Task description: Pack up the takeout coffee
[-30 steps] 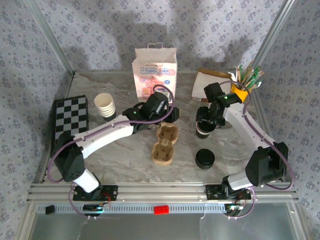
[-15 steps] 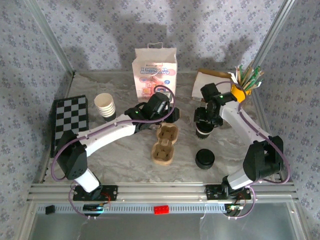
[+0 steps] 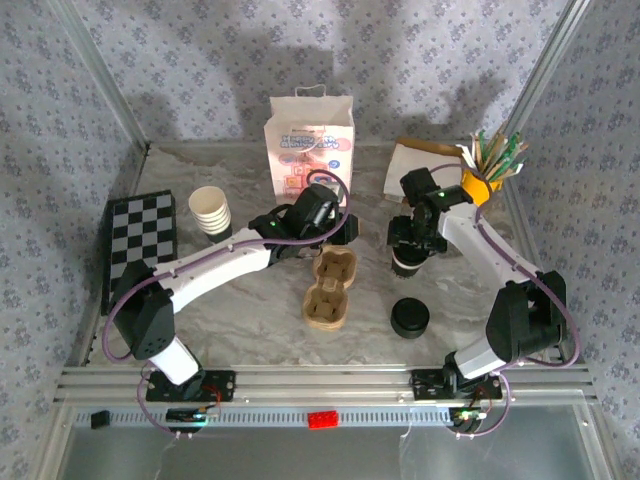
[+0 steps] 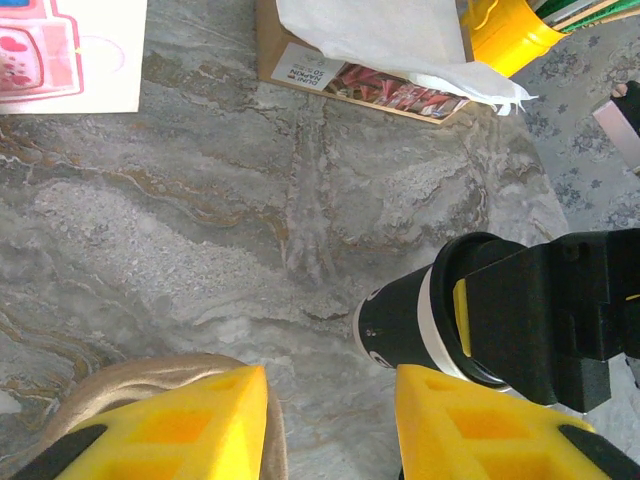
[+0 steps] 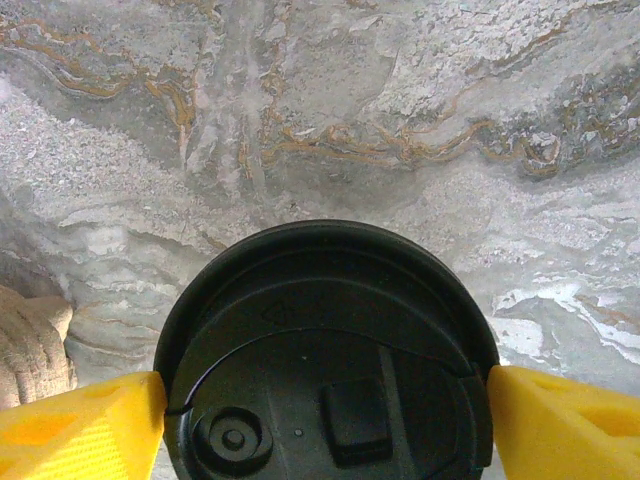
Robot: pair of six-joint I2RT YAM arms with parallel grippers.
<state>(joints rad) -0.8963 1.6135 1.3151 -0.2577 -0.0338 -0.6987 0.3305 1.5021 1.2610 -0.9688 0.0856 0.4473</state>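
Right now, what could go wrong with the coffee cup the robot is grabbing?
1. The right gripper seems to pinch the cup only at its black lid. If it lifts from there, the lid might pop off, or the cup might slip and tip over.
2. The left gripper hovers open very near the cup, by the brown carrier. If the cup goes to the carrier, the two arms might bump.

arms (image 3: 215, 262): white links, black joints | cables (image 3: 110, 310): purple | tool pads (image 5: 80, 420): yellow foam
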